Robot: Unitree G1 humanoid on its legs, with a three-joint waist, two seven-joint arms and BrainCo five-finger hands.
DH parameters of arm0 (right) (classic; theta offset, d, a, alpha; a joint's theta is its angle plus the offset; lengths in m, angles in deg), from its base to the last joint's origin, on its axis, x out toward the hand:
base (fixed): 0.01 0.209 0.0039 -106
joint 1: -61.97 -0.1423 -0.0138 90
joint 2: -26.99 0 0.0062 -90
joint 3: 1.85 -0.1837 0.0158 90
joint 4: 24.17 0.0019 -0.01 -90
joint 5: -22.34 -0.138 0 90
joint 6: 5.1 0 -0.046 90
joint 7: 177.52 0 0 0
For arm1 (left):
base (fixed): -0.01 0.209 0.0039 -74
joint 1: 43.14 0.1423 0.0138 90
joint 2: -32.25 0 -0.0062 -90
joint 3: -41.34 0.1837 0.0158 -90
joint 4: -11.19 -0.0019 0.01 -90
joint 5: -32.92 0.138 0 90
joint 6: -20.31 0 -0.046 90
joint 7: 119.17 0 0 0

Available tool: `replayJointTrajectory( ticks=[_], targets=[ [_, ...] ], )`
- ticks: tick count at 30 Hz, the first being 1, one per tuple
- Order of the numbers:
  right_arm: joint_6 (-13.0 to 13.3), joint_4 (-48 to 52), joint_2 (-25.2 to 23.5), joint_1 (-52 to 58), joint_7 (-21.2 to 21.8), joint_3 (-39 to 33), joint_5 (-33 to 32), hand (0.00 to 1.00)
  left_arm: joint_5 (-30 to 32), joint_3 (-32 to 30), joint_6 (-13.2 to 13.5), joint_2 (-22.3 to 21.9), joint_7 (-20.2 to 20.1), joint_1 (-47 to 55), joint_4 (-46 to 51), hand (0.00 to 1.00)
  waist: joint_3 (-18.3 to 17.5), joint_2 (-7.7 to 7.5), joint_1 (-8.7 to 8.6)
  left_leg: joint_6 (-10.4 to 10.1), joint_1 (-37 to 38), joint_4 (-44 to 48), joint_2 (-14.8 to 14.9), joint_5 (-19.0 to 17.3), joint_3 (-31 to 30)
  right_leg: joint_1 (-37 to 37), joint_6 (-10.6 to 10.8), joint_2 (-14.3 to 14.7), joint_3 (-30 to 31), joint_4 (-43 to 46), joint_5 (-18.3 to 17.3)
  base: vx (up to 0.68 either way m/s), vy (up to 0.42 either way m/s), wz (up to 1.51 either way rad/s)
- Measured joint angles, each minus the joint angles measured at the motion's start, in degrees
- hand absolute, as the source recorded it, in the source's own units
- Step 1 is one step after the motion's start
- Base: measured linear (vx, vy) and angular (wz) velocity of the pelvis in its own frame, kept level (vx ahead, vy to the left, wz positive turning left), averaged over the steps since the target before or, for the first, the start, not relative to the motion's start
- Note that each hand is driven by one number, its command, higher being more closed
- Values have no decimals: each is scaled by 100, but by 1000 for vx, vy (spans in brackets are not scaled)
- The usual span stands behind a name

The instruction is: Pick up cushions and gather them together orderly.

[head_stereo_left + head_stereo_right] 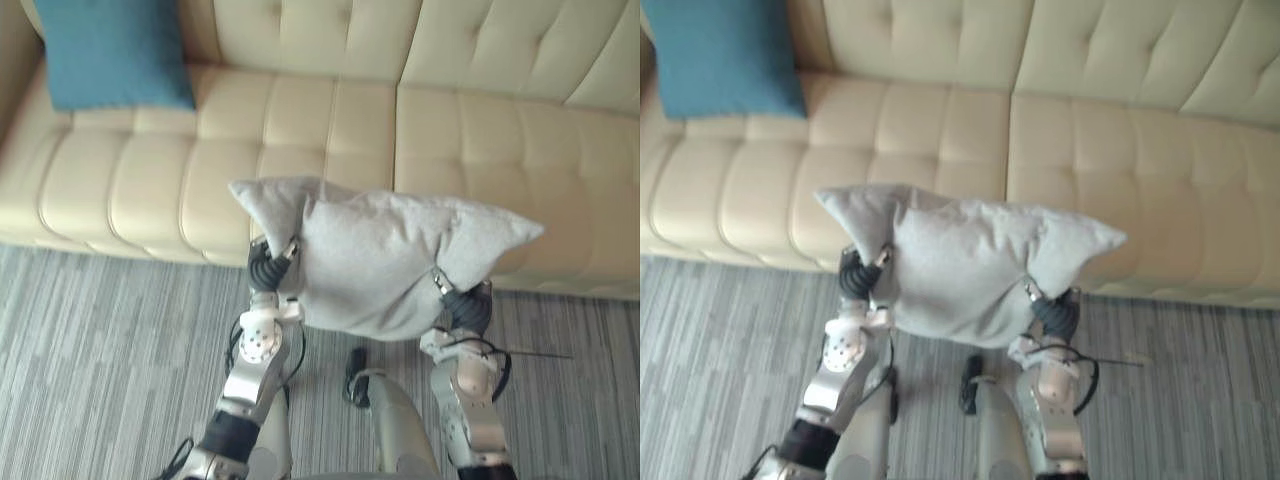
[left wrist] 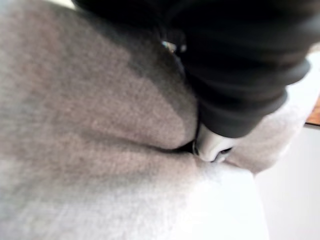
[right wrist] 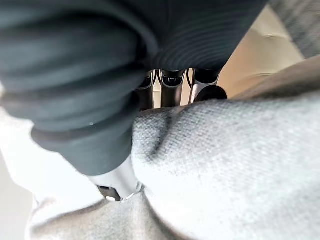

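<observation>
A grey cushion (image 1: 380,265) hangs in the air in front of the sofa's seat edge, held between both hands. My left hand (image 1: 270,262) grips its left end, where the cloth bunches up; in the left wrist view the thumb (image 2: 212,147) digs into the grey cushion (image 2: 100,125). My right hand (image 1: 465,305) grips the right end; in the right wrist view its fingers (image 3: 170,87) reach behind the cushion (image 3: 225,165) and the thumb presses the near side. A blue cushion (image 1: 112,52) leans against the backrest at the sofa's far left.
The cream tufted sofa (image 1: 480,150) spans the whole width, its seat bare to the right of the blue cushion. Grey striped carpet (image 1: 100,330) lies in front of it.
</observation>
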Motion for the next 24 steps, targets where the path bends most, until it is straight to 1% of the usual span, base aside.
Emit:
replayJointTrajectory(
  ticks=[2,4,6,7,9,10,11,12,13,14,15,16,17,18,19,20,21,22,23,24],
  targets=[
    [-18,41,-1,203,47,5,137,100,-2,48,30,7,-85,228,149,100,-200,24,15,21,280,-192,38,-3,123,246,8,47,74,-208,51,113,34,-22],
    [-22,77,-4,315,112,11,170,100,-3,88,47,59,-127,376,276,100,-317,47,18,59,519,-242,71,-36,260,415,27,93,197,-309,78,115,46,-34],
    [-32,77,-3,342,205,11,224,100,-4,90,50,104,-193,462,338,100,-351,58,25,106,795,-305,92,-126,494,539,64,134,413,-299,86,117,72,-55],
    [-45,71,-2,368,207,8,265,100,-4,91,46,128,-219,503,336,100,-364,81,8,149,941,-326,116,-201,596,615,144,158,505,-232,106,83,45,-63],
    [-43,-51,-5,334,222,9,281,100,-5,91,43,162,-227,534,310,100,-353,89,27,200,1164,-333,206,-356,773,505,282,175,503,182,199,21,16,-62],
    [-58,-326,-9,257,232,9,312,100,-4,97,39,224,-233,600,249,100,-356,120,6,221,1427,-339,302,-448,946,425,449,171,396,626,371,19,36,-71],
    [-66,-564,12,235,253,10,340,100,-2,130,39,328,-239,616,163,100,-333,193,-7,245,1677,-389,401,-519,1055,376,326,96,52,953,481,34,29,-59],
    [-66,-705,15,209,263,12,343,100,-1,130,38,387,-248,614,122,100,-333,190,-44,259,1798,-437,417,-529,1075,335,181,-2,-173,1118,391,112,-20,-30],
    [-83,-1021,16,92,293,13,343,100,0,128,27,461,-270,614,18,100,-363,135,-153,261,1978,-566,414,-531,1123,295,-84,-238,-585,1373,137,164,-71,-13],
    [-115,-1240,66,-25,330,25,342,100,0,128,25,501,-279,616,-40,100,-373,136,-194,250,2069,-689,442,-537,1130,298,-81,-366,-808,1184,13,186,-92,-11],
    [-138,-1293,104,-72,348,44,343,100,1,126,26,530,-283,615,-44,100,-373,136,-211,247,2083,-746,457,-539,1128,297,-77,-392,-848,923,15,220,-131,-12],
    [-168,-1460,217,-230,411,76,343,100,-2,102,24,602,-299,612,-47,100,-378,129,-229,186,2144,-924,487,-523,1121,313,-17,-414,-924,1,175,207,-126,-9],
    [-211,-1493,258,-285,428,87,343,100,-2,74,21,613,-321,613,-53,100,-394,103,-230,104,2181,-997,492,-505,1132,342,-5,-403,-921,-408,324,236,-144,-7],
    [-249,-1529,321,-335,444,105,343,100,-2,44,15,618,-331,613,-88,100,-429,46,-245,-89,2283,-1118,483,-492,1140,519,36,-381,-920,-1050,887,370,-193,-15],
    [-257,-1656,433,-434,446,149,347,100,-5,45,-12,536,-334,625,-206,100,-413,273,-222,-180,2475,-1256,639,-471,1050,653,-161,-152,-954,-1153,1165,350,-193,-17],
    [-280,-1675,473,-469,444,153,352,100,-3,47,-25,530,-339,628,-226,100,-428,349,-219,-229,2499,-1356,702,-401,1005,651,-244,-70,-942,-1084,1081,413,-235,-34],
    [-314,-1676,561,-547,443,154,370,100,-4,13,-30,477,-348,618,-278,100,-443,495,-225,-329,2650,-1462,810,-246,825,570,-323,41,-949,-726,800,303,-193,-26],
    [-313,-1673,606,-564,443,151,371,100,-3,13,-29,428,-353,612,-305,100,-475,557,-239,-340,2612,-1179,900,-208,641,617,-370,112,-996,-592,568,316,-192,-18],
    [-312,-1673,611,-568,442,146,371,100,-3,13,-29,405,-356,602,-310,100,-478,562,-259,-326,2510,-916,927,-198,554,663,-364,135,-1015,-583,509,304,-184,8],
    [-312,-1668,612,-554,439,122,369,100,-9,15,-29,330,-373,577,-350,100,-474,557,-303,-312,2074,112,996,-29,366,912,-396,204,-1091,-700,423,292,-160,21]
  ],
)
